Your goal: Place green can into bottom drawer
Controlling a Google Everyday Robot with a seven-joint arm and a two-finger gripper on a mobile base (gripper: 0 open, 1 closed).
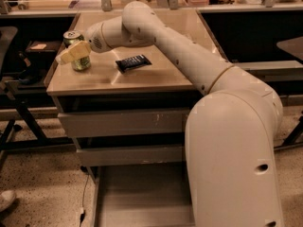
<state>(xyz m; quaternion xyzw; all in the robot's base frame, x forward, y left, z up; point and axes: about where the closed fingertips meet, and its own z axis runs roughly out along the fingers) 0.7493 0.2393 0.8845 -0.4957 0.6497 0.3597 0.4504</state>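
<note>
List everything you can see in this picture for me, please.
can: 1, green with a silver top, near the left edge of the cabinet top
packet: 1, black, lying flat on the cabinet top, right of the can
cabinet top: 1, tan
upper drawers: 2, grey, closed, under the top
bottom drawer: 1, grey, pulled open, near the floor
shoe: 1, pale, on the floor at bottom left
arm: 1, white, reaching from lower right to the can
gripper: 1, pale yellow, against the can's side
</note>
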